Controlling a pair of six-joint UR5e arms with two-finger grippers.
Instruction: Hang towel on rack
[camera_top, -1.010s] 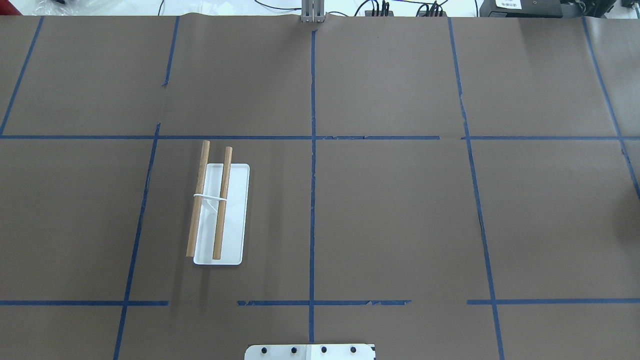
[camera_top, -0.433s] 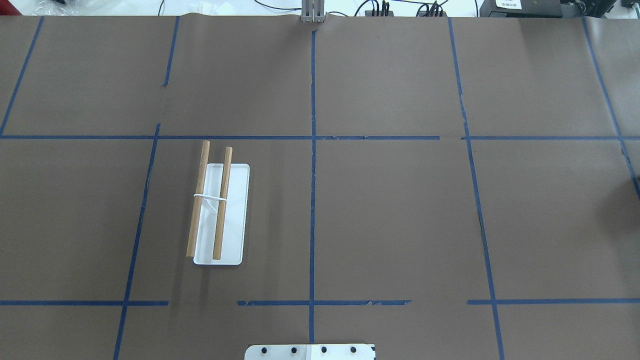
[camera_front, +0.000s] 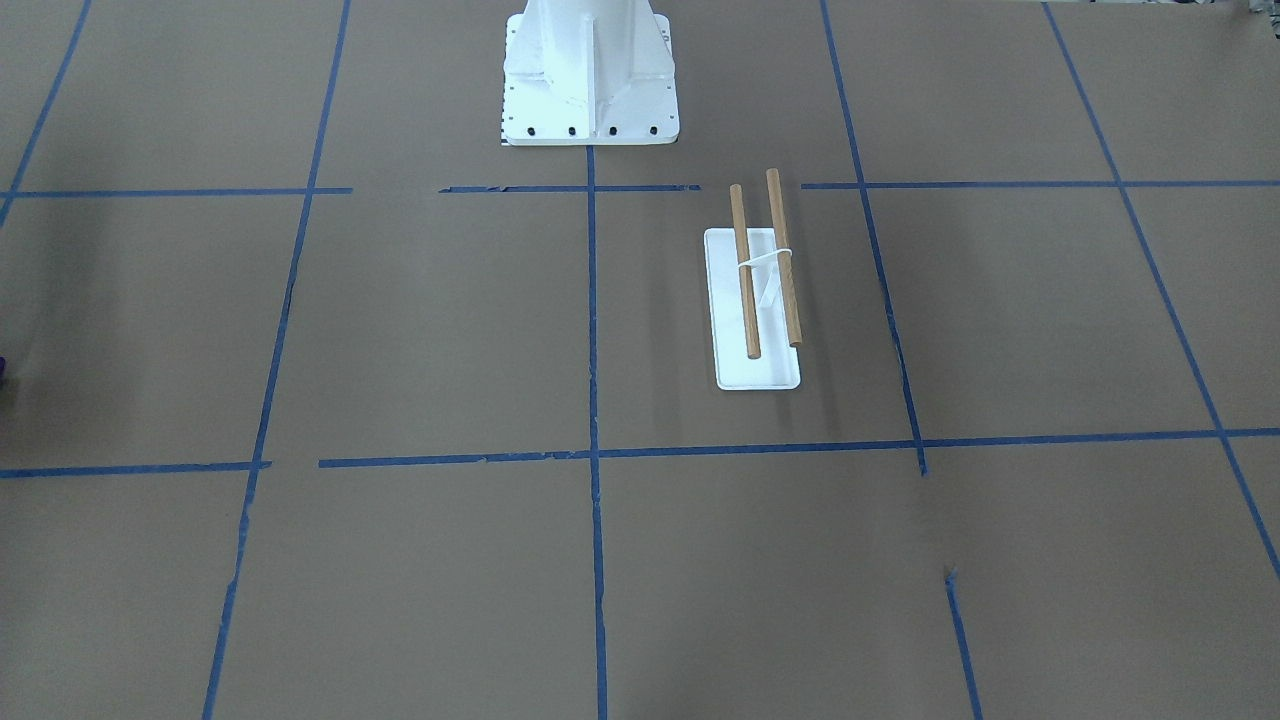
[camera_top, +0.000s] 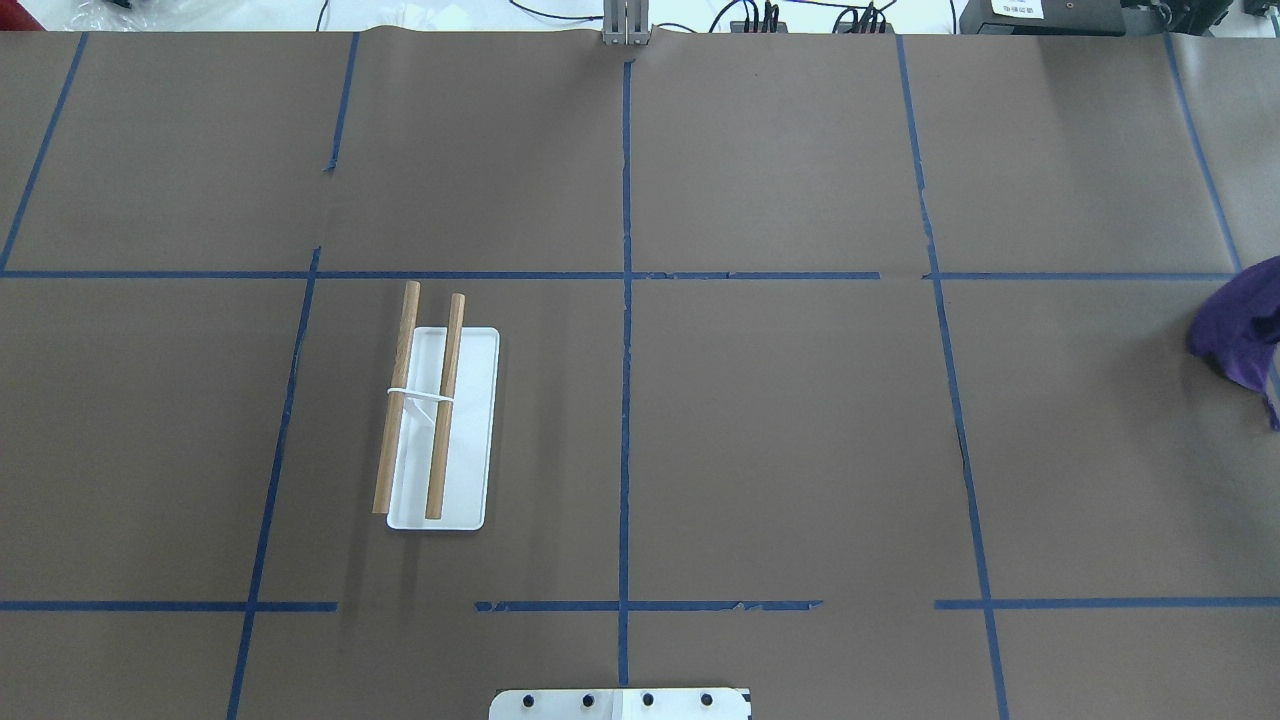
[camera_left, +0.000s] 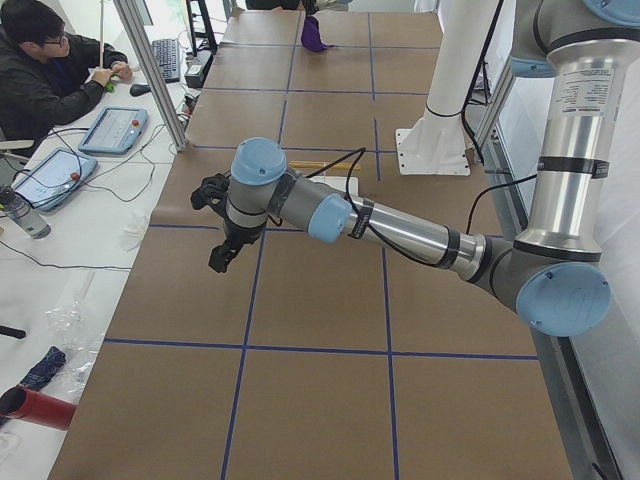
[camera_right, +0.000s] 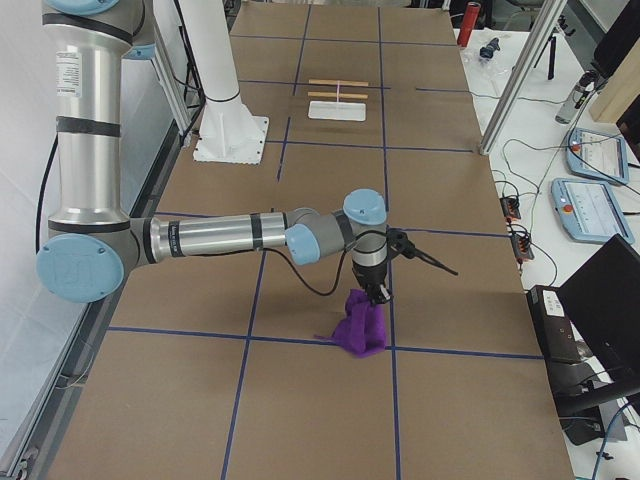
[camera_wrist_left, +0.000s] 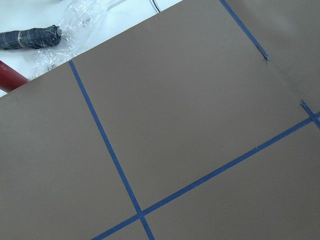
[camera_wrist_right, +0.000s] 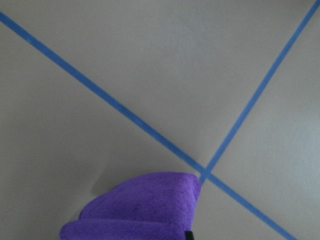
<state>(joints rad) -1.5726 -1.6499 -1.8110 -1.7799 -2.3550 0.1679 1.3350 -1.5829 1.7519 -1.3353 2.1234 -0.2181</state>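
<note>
The towel (camera_top: 1240, 330) cropped at 3 o'clock overhead; fingertips of my right tool (camera_right: 378, 294) lost in its folds.

One towel (camera_top: 1240, 332), one rack (camera_top: 471, 440) with two rods (camera_top: 446, 400), two arms (camera_left: 390, 226).

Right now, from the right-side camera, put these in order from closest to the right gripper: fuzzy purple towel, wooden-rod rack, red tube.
From the right gripper:
1. Fuzzy purple towel, right at its fingertips.
2. White-based rack with wooden rods, far up the table.
3. Red tube, farthest, past the rack at the far end.
</note>
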